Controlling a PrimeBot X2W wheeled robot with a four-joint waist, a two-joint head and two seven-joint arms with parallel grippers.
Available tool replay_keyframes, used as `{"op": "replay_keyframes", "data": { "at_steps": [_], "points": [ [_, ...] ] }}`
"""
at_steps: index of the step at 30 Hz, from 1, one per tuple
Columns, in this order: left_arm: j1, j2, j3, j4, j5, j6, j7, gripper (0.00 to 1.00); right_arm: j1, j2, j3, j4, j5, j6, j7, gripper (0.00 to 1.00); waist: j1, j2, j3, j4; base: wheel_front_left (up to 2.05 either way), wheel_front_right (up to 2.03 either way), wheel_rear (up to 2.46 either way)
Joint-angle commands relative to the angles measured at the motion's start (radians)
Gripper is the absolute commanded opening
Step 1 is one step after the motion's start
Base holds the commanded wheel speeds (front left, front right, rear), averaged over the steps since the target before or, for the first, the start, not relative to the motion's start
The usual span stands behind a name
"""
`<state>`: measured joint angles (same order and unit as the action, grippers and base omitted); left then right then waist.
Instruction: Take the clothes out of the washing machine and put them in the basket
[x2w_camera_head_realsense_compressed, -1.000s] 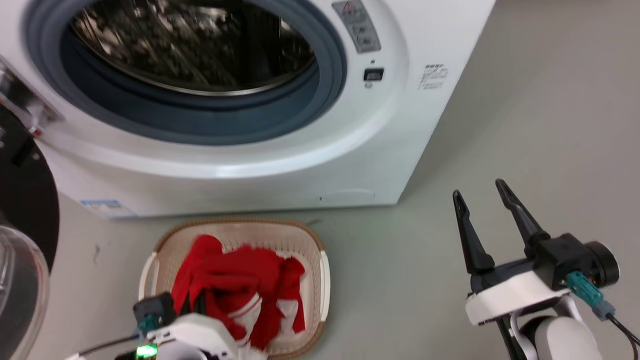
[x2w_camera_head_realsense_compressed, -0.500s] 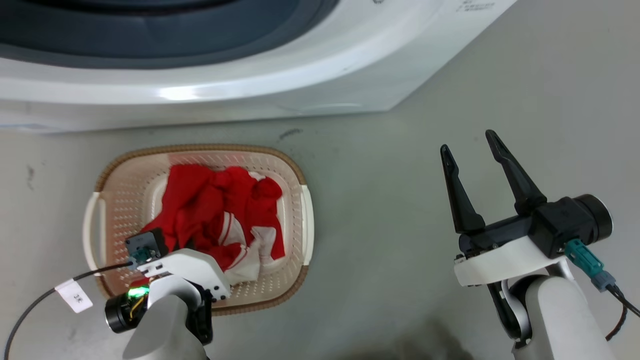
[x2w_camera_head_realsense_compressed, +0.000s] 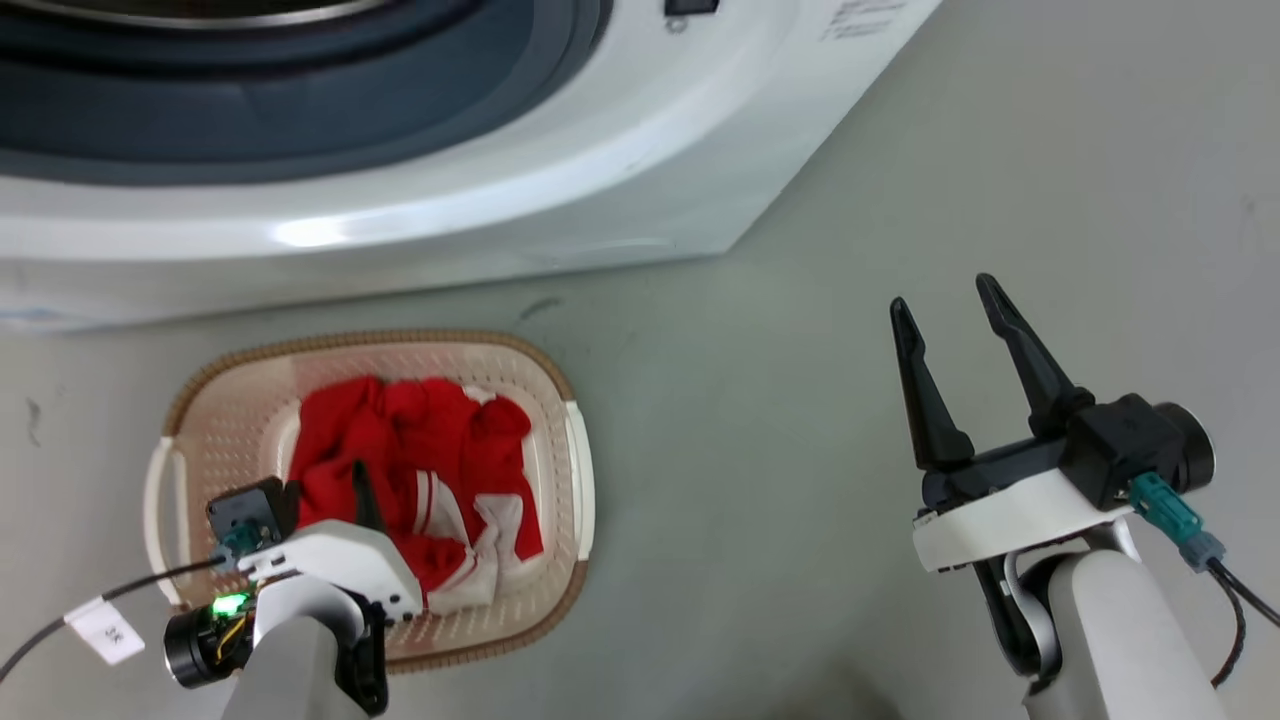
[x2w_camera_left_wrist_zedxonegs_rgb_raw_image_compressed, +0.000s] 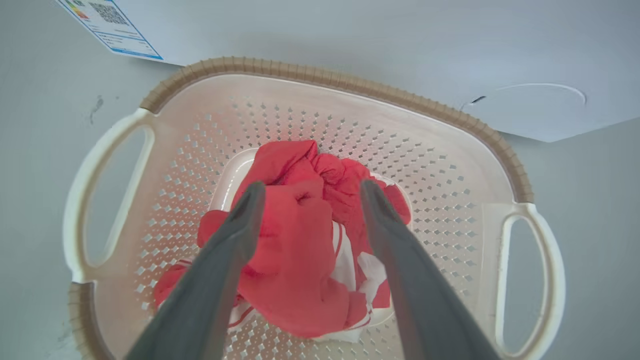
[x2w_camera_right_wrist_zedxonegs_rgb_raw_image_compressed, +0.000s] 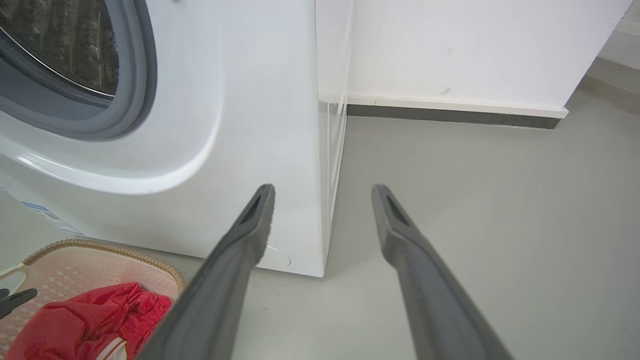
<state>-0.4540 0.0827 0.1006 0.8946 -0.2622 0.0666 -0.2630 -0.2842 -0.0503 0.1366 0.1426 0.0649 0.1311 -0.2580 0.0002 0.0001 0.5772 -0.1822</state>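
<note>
Helpfully, the left wrist view shows spread jaws over clothes (x2w_camera_left_wrist_zedxonegs_rgb_raw_image_compressed: 300, 245).

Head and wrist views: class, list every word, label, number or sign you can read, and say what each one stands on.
Grey printing on the washing machine front: blurred, unreadable.
Sticker with a QR code and coloured bars, on the machine's lower front: too small to read.
White tag on a black cable: handwritten marks, perhaps "3K", not certain.
</note>
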Motion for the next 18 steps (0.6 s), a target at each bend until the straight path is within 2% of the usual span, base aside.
{"op": "replay_keyframes", "data": {
  "at_steps": [1, 3, 4, 8, 13, 18],
  "points": [
    [0.037, -0.003, 0.007, -0.039, 0.019, -0.013, -0.003, 1.0, 0.026, 0.001, -0.008, 0.009, 0.004, -0.001, -0.005, 1.0, -0.0002, -0.0001, -0.121, -0.003, 0.0, 0.0, 0.0],
    [0.074, -0.005, 0.013, -0.083, 0.04, -0.031, -0.003, 1.0, 0.041, 0.0, -0.016, 0.015, 0.006, -0.001, -0.006, 1.0, -0.0002, -0.0001, -0.181, -0.004, 0.0, 0.0, 0.0],
    [0.115, -0.013, 0.012, -0.164, 0.07, -0.049, -0.003, 1.0, 0.067, 0.0, -0.034, 0.014, 0.0, -0.001, -0.007, 1.0, -0.0002, -0.0001, -0.255, -0.004, 0.0, 0.0, 0.0],
    [0.154, -0.019, 0.003, -0.279, 0.103, -0.071, -0.003, 1.0, 0.101, 0.0, -0.06, 0.0, -0.01, -0.001, -0.007, 1.0, -0.0002, -0.0001, -0.332, -0.001, 0.0, 0.0, 0.0],
    [0.188, -0.028, -0.033, -0.449, 0.14, -0.081, -0.003, 1.0, 0.143, 0.0, -0.09, -0.035, -0.023, -0.001, -0.007, 1.0, -0.0002, -0.0001, -0.4, 0.003, 0.0, 0.0, 0.0],
    [0.234, -0.031, -0.074, -0.619, 0.175, -0.073, -0.003, 1.0, 0.184, 0.0, -0.108, -0.073, -0.038, -0.001, -0.001, 1.0, -0.0002, -0.0001, -0.46, 0.011, 0.0, 0.0, 0.0]
  ]
}}
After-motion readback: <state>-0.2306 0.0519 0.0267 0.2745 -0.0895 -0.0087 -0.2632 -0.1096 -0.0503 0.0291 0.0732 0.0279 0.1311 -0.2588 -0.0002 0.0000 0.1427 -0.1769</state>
